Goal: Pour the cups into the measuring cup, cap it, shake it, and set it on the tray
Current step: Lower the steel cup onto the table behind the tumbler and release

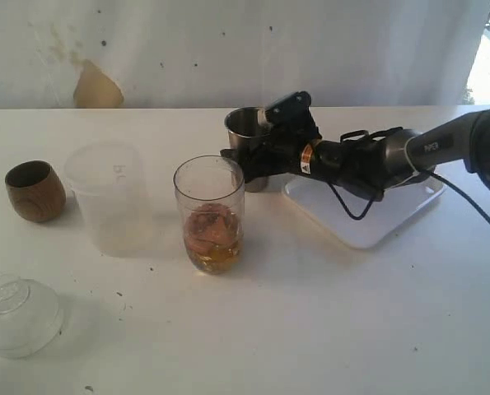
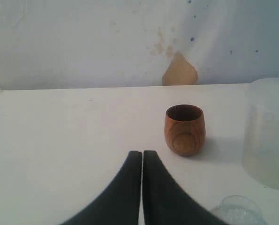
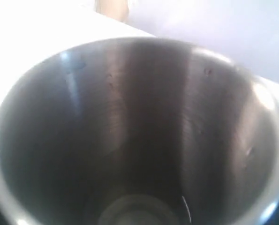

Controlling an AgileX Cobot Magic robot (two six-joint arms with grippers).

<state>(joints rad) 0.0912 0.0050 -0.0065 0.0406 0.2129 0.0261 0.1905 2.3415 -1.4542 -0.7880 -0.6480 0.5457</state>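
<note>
At the centre of the table [image 1: 327,329] the measuring cup [image 1: 209,216] stands upright holding amber liquid, the steel tumbler [image 1: 245,125] just behind it at the right gripper [image 1: 246,158], clamped or loose I cannot tell, the left gripper [image 2: 142,161] pressed together

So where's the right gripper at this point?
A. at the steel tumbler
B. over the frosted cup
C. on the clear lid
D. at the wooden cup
A: in the exterior view the right gripper is at the steel tumbler, next to the tray, and the right wrist view is filled with that tumbler's inside.
</note>
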